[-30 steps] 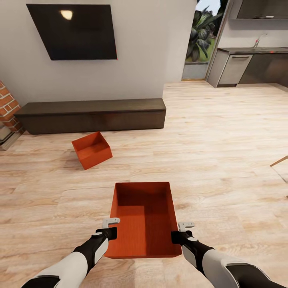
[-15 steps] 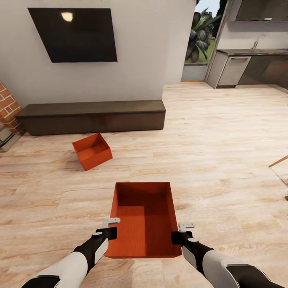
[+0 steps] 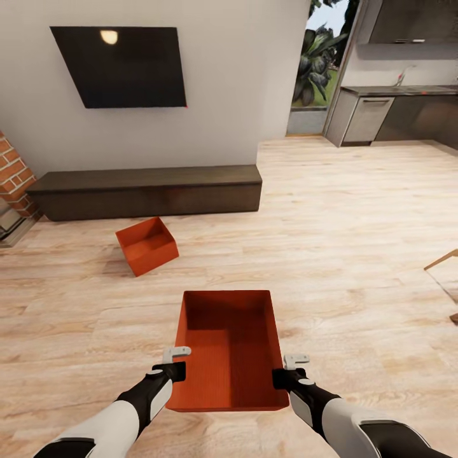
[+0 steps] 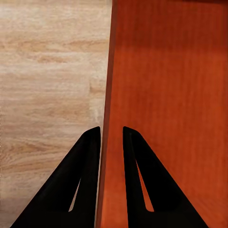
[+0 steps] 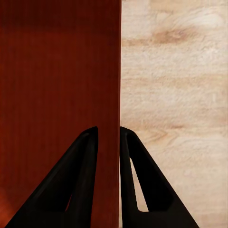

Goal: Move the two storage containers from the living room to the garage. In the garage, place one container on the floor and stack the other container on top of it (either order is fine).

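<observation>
I hold one orange-red storage container level above the light wood plank floor, straight in front of me. My left gripper is shut on its left wall, one finger on each side of the rim. My right gripper is shut on its right wall the same way. The second container lies tilted on the living room floor ahead to the left, in front of the low dark TV bench.
A black TV hangs on the white wall above the bench. Brick edging stands at far left. To the right the plank floor runs toward a kitchen counter and a doorway with plants. A wooden leg pokes in at right.
The whole view has drifted back and tilted slightly, so the camera moved away from the bench. Both grippers keep the same hold on the carried container.
</observation>
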Controlling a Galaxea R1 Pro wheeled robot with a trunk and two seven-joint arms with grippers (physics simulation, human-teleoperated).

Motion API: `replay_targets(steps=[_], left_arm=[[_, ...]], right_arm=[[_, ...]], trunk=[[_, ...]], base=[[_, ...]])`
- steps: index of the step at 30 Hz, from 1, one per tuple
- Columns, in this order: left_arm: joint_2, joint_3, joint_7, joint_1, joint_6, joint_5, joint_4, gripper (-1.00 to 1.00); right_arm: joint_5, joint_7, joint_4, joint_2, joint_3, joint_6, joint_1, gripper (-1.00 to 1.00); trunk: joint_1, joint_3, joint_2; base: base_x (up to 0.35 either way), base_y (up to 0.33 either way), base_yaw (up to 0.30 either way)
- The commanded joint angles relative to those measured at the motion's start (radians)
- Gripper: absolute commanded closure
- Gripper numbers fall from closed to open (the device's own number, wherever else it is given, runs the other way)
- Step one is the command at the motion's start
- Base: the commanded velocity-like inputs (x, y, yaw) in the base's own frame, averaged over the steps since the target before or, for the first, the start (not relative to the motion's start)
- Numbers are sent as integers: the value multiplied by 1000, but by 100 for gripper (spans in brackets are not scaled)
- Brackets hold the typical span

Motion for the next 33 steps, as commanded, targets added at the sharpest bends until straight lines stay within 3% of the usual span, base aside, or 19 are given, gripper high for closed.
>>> replay_targets(steps=[1,33], left_arm=[[1,20,21,0,4,-17,-11,100],[1,20,21,-1,4,-17,-10,100]], right_arm=[[-13,-9,6,-5,3,-5,-1,100],[-13,-7,6,-5,3,-5,-1,100]], trunk=[[-4,4,7],[-126,152,231]], base=[[0,0,0],[0,0,0]])
